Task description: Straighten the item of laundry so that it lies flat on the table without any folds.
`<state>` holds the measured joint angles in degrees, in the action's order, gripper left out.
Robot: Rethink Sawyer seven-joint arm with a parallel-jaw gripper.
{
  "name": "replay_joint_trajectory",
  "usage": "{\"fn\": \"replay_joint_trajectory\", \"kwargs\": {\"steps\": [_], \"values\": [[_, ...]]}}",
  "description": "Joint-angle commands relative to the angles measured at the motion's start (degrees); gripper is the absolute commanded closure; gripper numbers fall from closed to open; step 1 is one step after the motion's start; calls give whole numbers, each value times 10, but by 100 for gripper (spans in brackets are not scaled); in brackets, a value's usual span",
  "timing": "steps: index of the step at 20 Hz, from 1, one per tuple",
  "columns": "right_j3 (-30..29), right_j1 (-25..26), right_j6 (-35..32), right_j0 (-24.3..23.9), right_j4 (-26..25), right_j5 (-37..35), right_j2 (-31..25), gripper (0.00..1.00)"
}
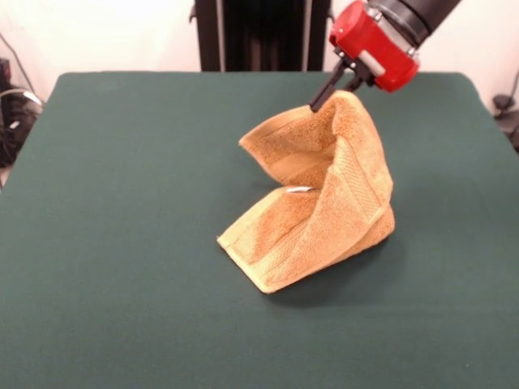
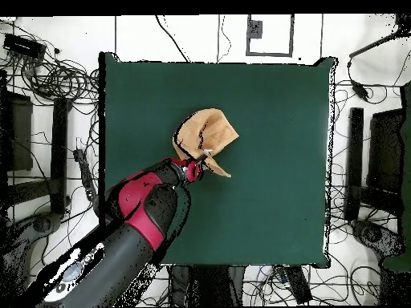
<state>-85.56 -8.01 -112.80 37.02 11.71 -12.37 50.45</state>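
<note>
No readable text

Neither view shows any legible word, label, brand, number or sign on the towel point(image 1: 324, 203), worktop point(image 1: 122, 203) or arm.

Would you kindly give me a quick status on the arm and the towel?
Gripper shut on towel, one edge lifted high. Towel draped in folds, lower end on table, not flat. Nothing else in the way.

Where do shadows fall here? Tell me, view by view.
Front view: the lifted towel throws a soft dark shadow on the table, below and right of its lower fold, beneath the pincer gripping its top. Overhead view: flat, even light, no clear shadow by the towel.
</note>
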Motion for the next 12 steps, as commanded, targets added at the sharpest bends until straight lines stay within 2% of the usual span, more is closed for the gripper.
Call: {"fn": "replay_joint_trajectory", "kwargs": {"steps": [1, 12], "values": [[8, 1, -140, 12, 46, -73, -41, 100], [15, -4, -148, 20, 64, -99, -47, 100]]}}
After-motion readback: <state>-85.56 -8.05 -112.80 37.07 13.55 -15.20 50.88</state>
